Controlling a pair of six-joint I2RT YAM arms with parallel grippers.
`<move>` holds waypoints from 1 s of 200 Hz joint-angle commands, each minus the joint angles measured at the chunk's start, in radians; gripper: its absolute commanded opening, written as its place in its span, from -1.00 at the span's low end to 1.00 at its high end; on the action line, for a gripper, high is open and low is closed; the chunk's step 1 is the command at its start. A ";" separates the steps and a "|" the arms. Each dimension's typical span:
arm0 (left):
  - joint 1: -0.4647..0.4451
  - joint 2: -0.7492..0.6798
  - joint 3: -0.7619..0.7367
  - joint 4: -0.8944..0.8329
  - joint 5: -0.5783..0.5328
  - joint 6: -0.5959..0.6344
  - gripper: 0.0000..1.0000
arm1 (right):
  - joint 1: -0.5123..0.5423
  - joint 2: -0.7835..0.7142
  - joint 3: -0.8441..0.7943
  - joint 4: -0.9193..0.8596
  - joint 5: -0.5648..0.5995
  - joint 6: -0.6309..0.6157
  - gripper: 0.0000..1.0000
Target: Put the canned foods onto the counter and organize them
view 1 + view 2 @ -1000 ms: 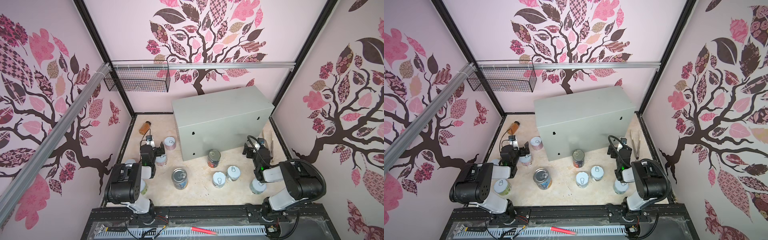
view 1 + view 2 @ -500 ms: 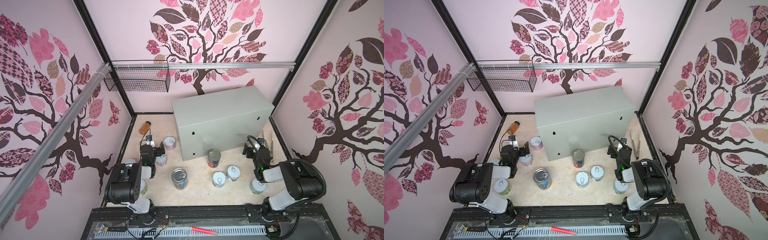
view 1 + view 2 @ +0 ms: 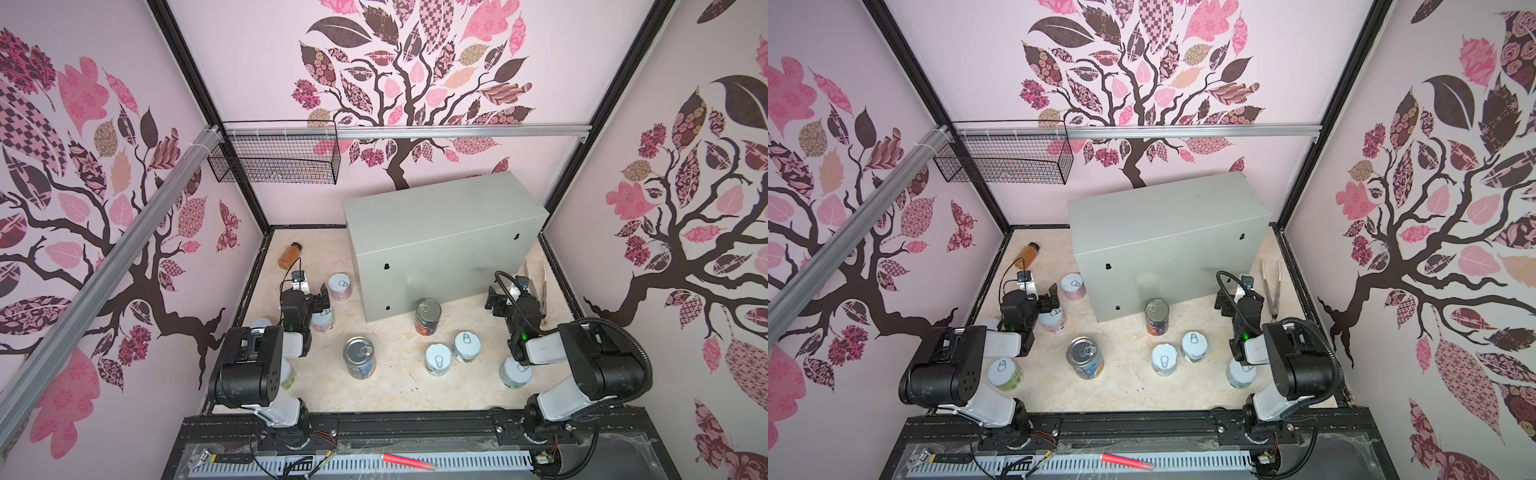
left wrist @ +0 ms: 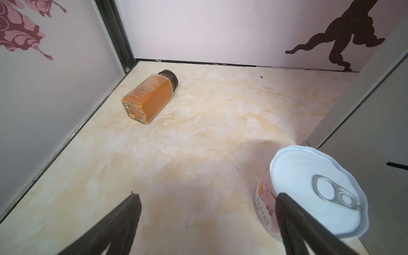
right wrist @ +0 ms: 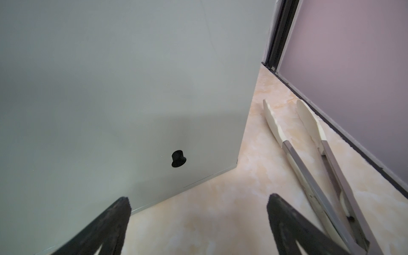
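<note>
Left hand (image 4: 207,196) open, just near-left of pink can (image 4: 309,167). Right hand (image 5: 198,198) open by grey box (image 3: 440,232) near-right corner. Other cans (image 3: 359,361) stand on beige worktop (image 3: 395,386), left and near of box.

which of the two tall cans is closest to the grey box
The tall red-labelled can, standing right at the front of the grey box; the tall blue-labelled can stands farther out from it.

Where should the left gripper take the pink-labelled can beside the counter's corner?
Probably across its round side wall under the lid rim, left gripper coming from the robot's side: the pink-labelled can stands upright, with the counter close beside it.
</note>
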 commanded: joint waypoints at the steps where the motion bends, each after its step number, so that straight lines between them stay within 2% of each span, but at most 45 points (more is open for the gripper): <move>1: 0.000 -0.011 -0.001 -0.001 0.008 -0.005 0.96 | -0.003 -0.022 0.006 0.051 -0.001 0.002 1.00; 10: 0.001 -0.014 -0.005 0.006 0.007 -0.005 0.96 | -0.002 -0.053 0.000 0.046 0.014 0.007 1.00; 25: 0.000 -0.014 -0.009 0.019 0.002 0.002 0.96 | -0.002 -0.152 0.068 -0.200 0.052 0.042 1.00; 37: -0.011 -0.028 0.014 -0.003 -0.061 -0.012 0.96 | -0.002 -0.216 0.124 -0.359 0.040 0.054 1.00; 56: -0.020 -0.120 0.106 -0.273 -0.111 -0.020 0.96 | -0.003 -0.302 0.148 -0.445 0.039 0.089 1.00; 71: -0.026 -0.167 0.170 -0.407 -0.151 -0.039 0.96 | -0.003 -0.378 0.162 -0.528 0.064 0.135 0.99; 104: -0.043 -0.278 0.319 -0.737 -0.132 -0.147 0.96 | -0.001 -0.546 0.235 -0.797 0.036 0.247 1.00; 139: -0.200 -0.465 0.382 -0.940 -0.213 -0.203 0.96 | 0.014 -0.716 0.278 -1.026 -0.098 0.351 1.00; 169: -0.335 -0.646 0.416 -1.157 -0.295 -0.305 0.96 | 0.176 -0.804 0.304 -1.182 -0.113 0.327 0.99; 200: -0.451 -0.825 0.390 -1.319 -0.335 -0.408 0.96 | 0.255 -0.823 0.279 -1.255 -0.284 0.324 1.00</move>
